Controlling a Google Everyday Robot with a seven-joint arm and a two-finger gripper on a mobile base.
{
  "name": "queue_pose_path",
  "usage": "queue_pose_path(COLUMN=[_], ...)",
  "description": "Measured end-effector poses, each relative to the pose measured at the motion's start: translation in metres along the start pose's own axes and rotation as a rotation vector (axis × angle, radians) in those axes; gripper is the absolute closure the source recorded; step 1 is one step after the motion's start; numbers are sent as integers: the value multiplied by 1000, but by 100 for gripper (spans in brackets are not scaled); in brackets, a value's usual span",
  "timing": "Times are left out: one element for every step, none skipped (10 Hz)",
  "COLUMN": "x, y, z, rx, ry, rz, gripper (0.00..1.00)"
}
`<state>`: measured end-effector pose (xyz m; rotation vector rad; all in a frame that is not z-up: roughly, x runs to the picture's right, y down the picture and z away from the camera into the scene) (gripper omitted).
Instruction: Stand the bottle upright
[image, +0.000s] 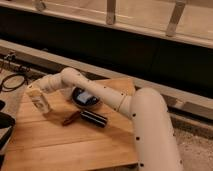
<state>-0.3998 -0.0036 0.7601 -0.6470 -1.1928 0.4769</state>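
Gripper (36, 93) partly open at bottle (40, 102) (near-upright) on table (75, 145).

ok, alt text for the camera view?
The robot's hand is at the left of a wooden table, at a whitish bottle that looks nearly upright. A black cylinder and brown stick lie mid-table.

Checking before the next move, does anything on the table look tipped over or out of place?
The bottle leans tilted at the gripper near the wooden table's left edge. The black cylinder lies on its side.
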Motion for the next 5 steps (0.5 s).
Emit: queue_pose_path(x=[-1, -1, -2, -2, -3], y=[1, 1, 1, 1, 3], z=[1, 0, -1, -1, 0], rx=[-4, -6, -6, -8, -13], ry=[0, -1, -2, -2, -2], rz=[-1, -3, -4, -5, -7], gripper=[58, 58, 58, 58, 58])
